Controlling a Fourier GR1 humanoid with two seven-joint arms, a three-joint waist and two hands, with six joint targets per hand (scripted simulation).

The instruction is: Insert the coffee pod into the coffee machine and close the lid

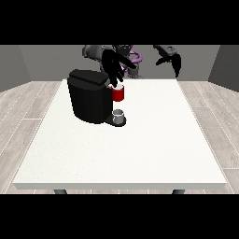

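The black coffee machine stands on the white table, left of the middle. A red pod holder with a pale top juts from its right side. Its top is dark. Below the holder, a small grey cup sits on the machine's base. The hand at the view's left hangs just above the red holder, fingers spread and pointing down at it, with nothing held. The hand at the view's right is raised over the table's far edge, fingers relaxed and empty.
The robot's torso stands behind the far edge of the table. Wooden floor surrounds the table on all sides.
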